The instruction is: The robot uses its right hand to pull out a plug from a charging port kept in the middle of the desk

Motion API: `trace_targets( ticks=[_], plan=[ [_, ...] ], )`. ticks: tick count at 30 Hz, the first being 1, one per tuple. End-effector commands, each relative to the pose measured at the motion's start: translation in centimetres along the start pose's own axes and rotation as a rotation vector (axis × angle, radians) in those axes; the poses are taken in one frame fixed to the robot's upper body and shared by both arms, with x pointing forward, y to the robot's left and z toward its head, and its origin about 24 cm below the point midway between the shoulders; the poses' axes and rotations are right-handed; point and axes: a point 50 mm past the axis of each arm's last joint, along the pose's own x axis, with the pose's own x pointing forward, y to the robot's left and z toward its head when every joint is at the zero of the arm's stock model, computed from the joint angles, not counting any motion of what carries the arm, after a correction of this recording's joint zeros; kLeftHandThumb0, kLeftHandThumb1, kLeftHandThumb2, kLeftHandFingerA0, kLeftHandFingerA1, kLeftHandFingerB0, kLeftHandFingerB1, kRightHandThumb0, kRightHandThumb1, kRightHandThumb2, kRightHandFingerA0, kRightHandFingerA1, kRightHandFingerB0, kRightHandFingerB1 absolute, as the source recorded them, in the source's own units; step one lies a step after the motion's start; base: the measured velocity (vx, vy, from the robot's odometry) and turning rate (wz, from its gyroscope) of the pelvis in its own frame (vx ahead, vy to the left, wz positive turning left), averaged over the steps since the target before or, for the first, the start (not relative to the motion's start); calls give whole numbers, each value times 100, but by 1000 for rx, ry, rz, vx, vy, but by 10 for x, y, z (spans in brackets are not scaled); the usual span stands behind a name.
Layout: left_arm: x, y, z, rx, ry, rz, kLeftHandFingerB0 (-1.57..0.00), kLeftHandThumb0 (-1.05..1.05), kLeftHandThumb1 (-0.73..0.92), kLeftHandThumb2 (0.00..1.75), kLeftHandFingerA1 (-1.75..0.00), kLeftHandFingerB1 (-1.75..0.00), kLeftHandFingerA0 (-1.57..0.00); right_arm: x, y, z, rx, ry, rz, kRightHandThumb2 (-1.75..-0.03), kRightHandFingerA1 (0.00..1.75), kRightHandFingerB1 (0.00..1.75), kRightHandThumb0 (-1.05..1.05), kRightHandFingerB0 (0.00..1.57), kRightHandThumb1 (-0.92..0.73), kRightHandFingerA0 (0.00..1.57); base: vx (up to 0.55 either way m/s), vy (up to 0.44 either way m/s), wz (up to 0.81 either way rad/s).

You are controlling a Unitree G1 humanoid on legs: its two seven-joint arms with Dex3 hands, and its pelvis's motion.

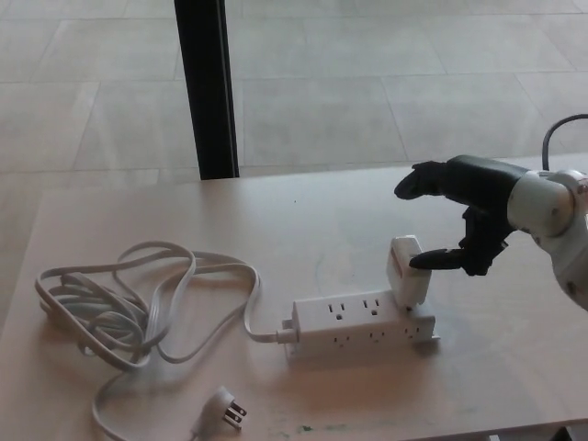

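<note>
White plug [408, 270] stands upright in the power strip [364, 323]; the right hand [467, 209], fingers spread wide, has its thumb tip at the plug's right edge.

I seem to be in an office or lab-like indoor room: across the top of the frame lies a floor of large pale tiles [367, 83], with a black post [207, 87] standing at upper left. Below it, a plain light surface [138, 220] carries a white power strip [363, 323] and its coiled cord [129, 303], fittings of a workplace desk.
</note>
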Motion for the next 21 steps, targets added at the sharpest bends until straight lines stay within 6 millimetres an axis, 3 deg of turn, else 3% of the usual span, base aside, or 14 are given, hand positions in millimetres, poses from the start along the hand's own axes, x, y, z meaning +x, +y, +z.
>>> trace_targets(
  ticks=[1,9,10,14,16,21],
  plan=[
    [-1,7,5,13,-25,5,-50,-58,59,58,-62,-40,-71,2,2,3,-110,10,1,-88,117,33,-94,8,-52,90,0,0,0],
    [1,5,7,0,-18,12,-54,-58,60,58,-69,-42,-71,4,12,1,-146,5,10,-86,122,40,-95,8,-51,94,0,0,0],
    [1,6,7,10,-23,8,-54,-59,60,58,-68,-43,-71,4,14,1,-144,-11,13,-59,123,35,-83,12,-58,92,0,0,0],
    [1,6,7,16,-22,11,-54,-59,60,58,-68,-43,-70,4,18,3,-182,-16,29,-59,130,35,-84,13,-58,90,0,0,0],
    [2,5,8,12,-21,15,-55,-59,61,59,-68,-43,-70,5,19,3,-190,-8,33,-59,123,34,-83,13,-58,90,0,0,0],
    [2,5,12,35,-38,14,-52,-59,62,58,-66,-44,-69,5,17,3,-181,-16,28,-59,125,35,-84,13,-58,91,0,0,0]
  ],
)
